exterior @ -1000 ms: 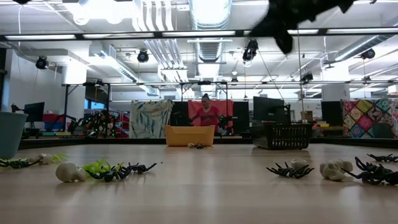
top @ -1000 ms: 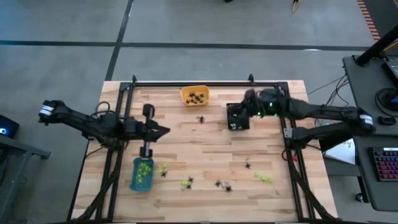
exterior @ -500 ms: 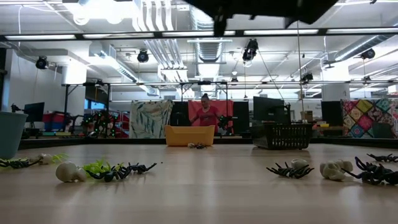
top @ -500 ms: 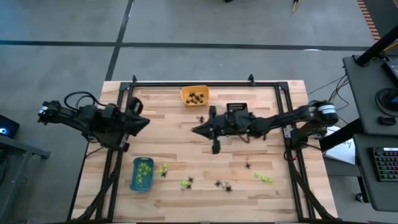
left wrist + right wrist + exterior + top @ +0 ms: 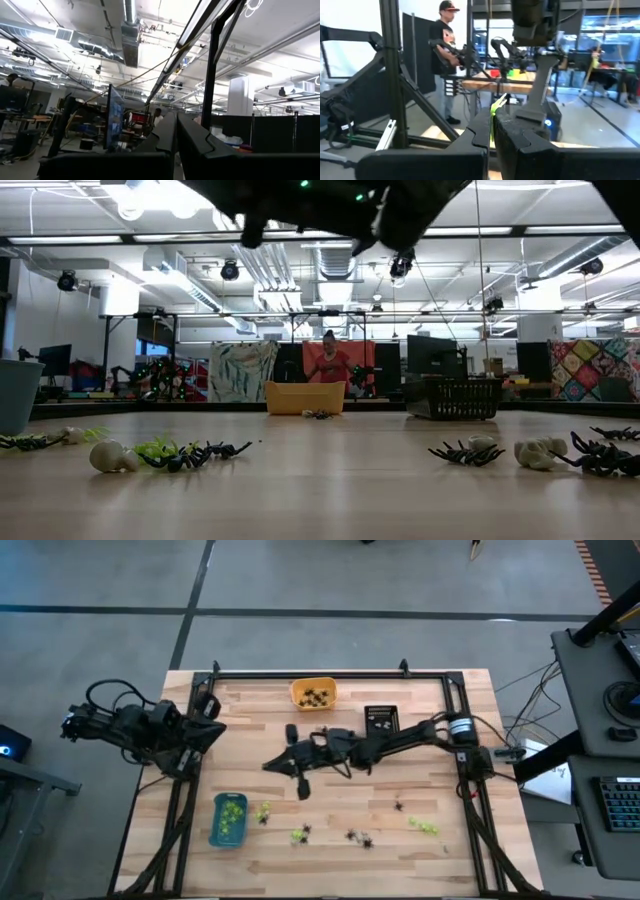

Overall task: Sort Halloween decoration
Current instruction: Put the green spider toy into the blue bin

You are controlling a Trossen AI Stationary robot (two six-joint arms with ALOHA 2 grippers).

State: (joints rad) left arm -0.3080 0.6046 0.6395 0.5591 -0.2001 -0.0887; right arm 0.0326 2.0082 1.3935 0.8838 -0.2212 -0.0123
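The right gripper (image 5: 270, 765), jaws together and holding a green decoration, reaches toward the blue tray (image 5: 229, 819); Halloween decoration (image 5: 357, 836) lies scattered beside that tray. The left gripper (image 5: 215, 729), jaws together, waits beyond the tray. Unopened jaws could knock trinkets aside.

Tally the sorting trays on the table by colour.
Blue plastic tray: 1
Orange plastic tray: 1
Black plastic tray: 1
Total: 3 trays
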